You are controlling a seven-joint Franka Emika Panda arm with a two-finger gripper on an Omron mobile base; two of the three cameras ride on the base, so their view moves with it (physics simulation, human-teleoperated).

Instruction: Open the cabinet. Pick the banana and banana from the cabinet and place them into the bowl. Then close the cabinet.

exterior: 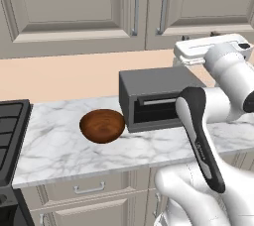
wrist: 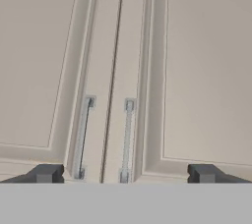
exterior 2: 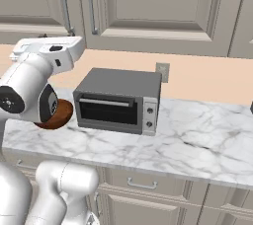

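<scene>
The gripper (wrist: 123,175) is held wide open and empty, its two dark fingertips (wrist: 45,174) set far apart at the bottom of the hand view. It is aimed squarely at the seam between the two doors of the cabinet (wrist: 118,46), apart from the door faces. That pose is judged to be an approach for the opening step: with the jaws spread this wide, either bar could be taken between them once the hand is brought closer and shifted to one side.

The left handle (wrist: 83,137) and the right handle (wrist: 127,139) are seen as slim vertical silver bars, close on either side of the seam. Both doors are shut, flush, grey-beige, each with a recessed panel. The bananas are hidden, presumably behind the doors.

Below, on the marble counter (exterior: 59,150), the bowl (exterior: 102,125) is seen upright and empty: round, glossy, dark reddish-brown wood. It stands just beside the left end of the grey oven (exterior: 154,98), not touching it, and roughly beneath the left door. A dark stove (exterior: 11,121) lies at the counter's far left.
</scene>
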